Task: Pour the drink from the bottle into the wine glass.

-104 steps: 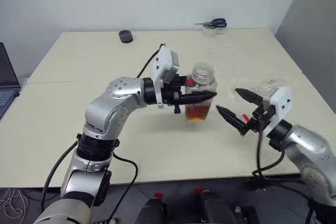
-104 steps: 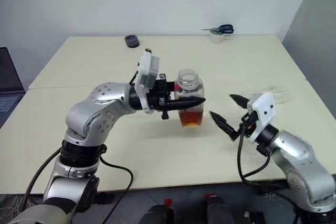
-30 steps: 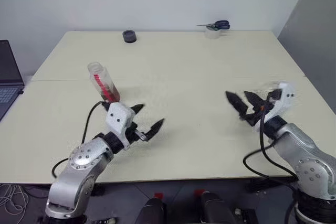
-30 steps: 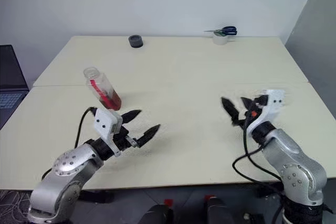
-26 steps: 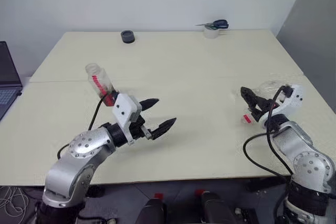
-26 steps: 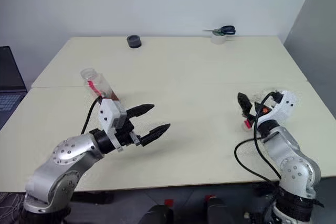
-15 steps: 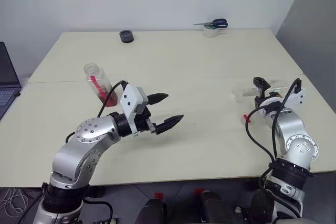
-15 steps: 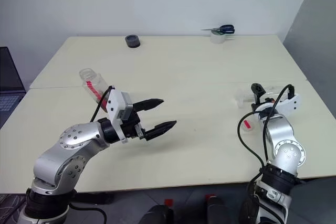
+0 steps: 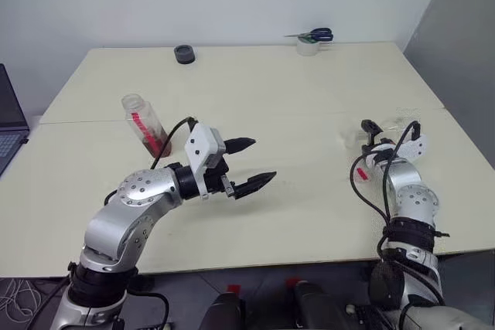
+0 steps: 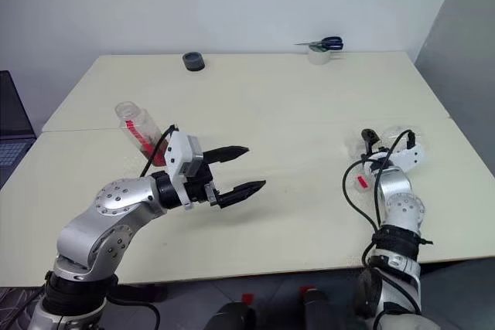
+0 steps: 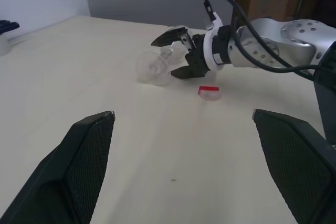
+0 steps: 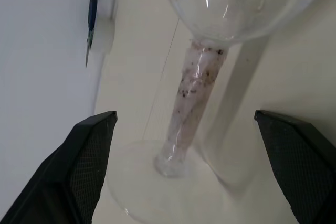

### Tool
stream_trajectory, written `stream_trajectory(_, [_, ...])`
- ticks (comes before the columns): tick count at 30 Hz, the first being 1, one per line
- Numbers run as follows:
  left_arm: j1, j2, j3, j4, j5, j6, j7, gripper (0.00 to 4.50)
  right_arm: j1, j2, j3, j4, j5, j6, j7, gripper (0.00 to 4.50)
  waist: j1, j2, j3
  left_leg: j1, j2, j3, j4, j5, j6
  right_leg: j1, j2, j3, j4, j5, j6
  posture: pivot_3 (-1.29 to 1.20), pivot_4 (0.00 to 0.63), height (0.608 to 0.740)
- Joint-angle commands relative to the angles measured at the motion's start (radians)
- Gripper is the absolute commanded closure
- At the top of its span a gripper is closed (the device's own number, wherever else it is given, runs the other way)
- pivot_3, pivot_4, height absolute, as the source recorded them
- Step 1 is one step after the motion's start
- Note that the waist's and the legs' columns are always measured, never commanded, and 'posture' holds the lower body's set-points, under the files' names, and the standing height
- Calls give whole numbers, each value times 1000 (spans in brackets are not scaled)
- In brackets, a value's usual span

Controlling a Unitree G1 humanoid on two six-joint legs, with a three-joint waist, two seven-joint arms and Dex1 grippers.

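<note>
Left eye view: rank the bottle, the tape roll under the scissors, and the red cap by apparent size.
1. bottle
2. tape roll, though it sits at the table's far edge, so it looks smaller than it is
3. red cap

wine glass (image 12: 199, 85) bowl cut off by edge, laptop (image 9: 9, 125) mostly cropped

Bottle (image 9: 145, 125) on bench (image 9: 263, 90) toward left edge, standing upright. Left gripper (image 9: 249, 163) above bench middle, between bottle and right edge, nearer front edge than bottle. Wine glass (image 11: 156, 66) on its side near right edge (foot toward bench middle); right gripper (image 11: 174, 55) at glass, jaws either side of stem (image 12: 195, 97). Cap (image 11: 209, 92) on bench just beside right gripper, toward front edge. Tape roll (image 9: 184, 53) at far edge, left of centre. Scissors (image 9: 315, 35) on second roll (image 9: 307, 47) at far edge, toward far-right corner. Laptop (image 9: 9, 125) beyond left edge.
</note>
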State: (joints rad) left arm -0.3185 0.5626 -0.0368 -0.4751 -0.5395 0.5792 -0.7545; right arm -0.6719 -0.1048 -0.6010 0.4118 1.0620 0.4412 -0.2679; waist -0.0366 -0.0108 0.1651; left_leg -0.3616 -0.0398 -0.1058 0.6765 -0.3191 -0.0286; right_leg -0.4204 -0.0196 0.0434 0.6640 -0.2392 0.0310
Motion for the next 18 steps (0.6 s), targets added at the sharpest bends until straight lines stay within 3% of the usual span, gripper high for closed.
stream_trajectory(1, [-10,-2,-5,-14,0,-16,-7,9,-78,-24,-22,167,-47,-71,63,0,-2,0,0,0,0,0,0,0,0,0,0,0,0,0,0,0,150,740])
stream_trajectory(7, [-21,3,-4,-14,-3,-11,-12,9,-188,-77,-36,393,-125,-154,129,0,-8,0,0,0,0,1,0,0,0,0,0,0,0,0,0,0,150,740])
stream_trajectory(8, [-19,4,-3,-15,-2,-12,-10,1,-192,-80,-42,403,-131,-169,137,183,-9,0,0,0,0,0,0,0,0,0,0,0,0,0,0,0,150,740])
stream_trajectory(11, [-11,6,-1,-20,0,-13,-7,0,-192,-83,-48,407,-147,-186,151,927,-9,0,0,-1,0,0,0,0,0,0,0,0,0,0,0,0,150,740])
stream_trajectory(15, [-1,7,-1,-35,-6,-6,-3,0,-175,-66,-40,372,-171,-174,139,2439,-9,0,0,-1,0,-1,0,0,0,0,-1,0,0,0,0,0,150,740])
stream_trajectory(17, [2,8,0,-39,-8,-5,-4,0,-167,-65,4,346,-220,-170,156,3177,-9,0,0,-1,0,-1,0,0,0,-1,-1,0,0,0,0,0,150,740])
stream_trajectory(18, [6,10,1,-42,-10,-4,-5,0,-160,-75,87,327,-304,-155,169,3535,-9,0,0,-1,0,-2,0,0,0,0,-1,1,0,0,0,0,150,740])
